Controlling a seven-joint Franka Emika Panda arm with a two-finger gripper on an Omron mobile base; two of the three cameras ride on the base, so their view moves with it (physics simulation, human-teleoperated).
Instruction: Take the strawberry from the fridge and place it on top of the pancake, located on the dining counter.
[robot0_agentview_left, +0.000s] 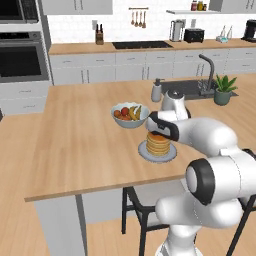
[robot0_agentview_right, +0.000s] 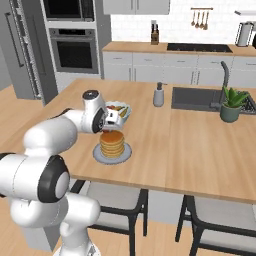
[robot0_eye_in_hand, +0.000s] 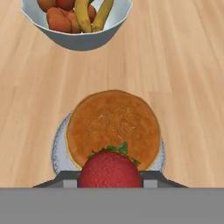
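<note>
One berry: the strawberry (robot0_eye_in_hand: 110, 168) sits between the fingers, leafy cap turned toward the stack, directly above the near part of the pancake (robot0_eye_in_hand: 113, 129).
Fingers: the gripper (robot0_eye_in_hand: 110, 177) is clenched on the strawberry; in the hand view the two dark tips flank the fruit at its widest part.
Stack: the pancake rests on a grey plate (robot0_eye_in_hand: 59, 146) on the wood-topped bench (robot0_agentview_left: 75, 145), near its front edge.
Neighbour: a pale fruit bowl (robot0_eye_in_hand: 78, 33) with bananas and red fruit stands just beyond the plate, apart from it.
Arm: seen from the right base camera, the hand (robot0_agentview_right: 111, 119) hangs just above the top pancake (robot0_agentview_right: 112, 142), between the stack and the bowl (robot0_agentview_right: 118, 111).
Step in hand: judged to be the final placing of the berry on the stack.
Centring: the berry appears nearer the plate's close rim than the stack's middle; shifting slightly toward the bowl before release would likely seat it better.
Descent: lower straight down until the berry nearly touches the top pancake, then part the fingers; a drop from height may let a round berry roll off.
Retreat: lift vertically afterwards so the tips do not drag the fruit or nudge the bowl.
</note>
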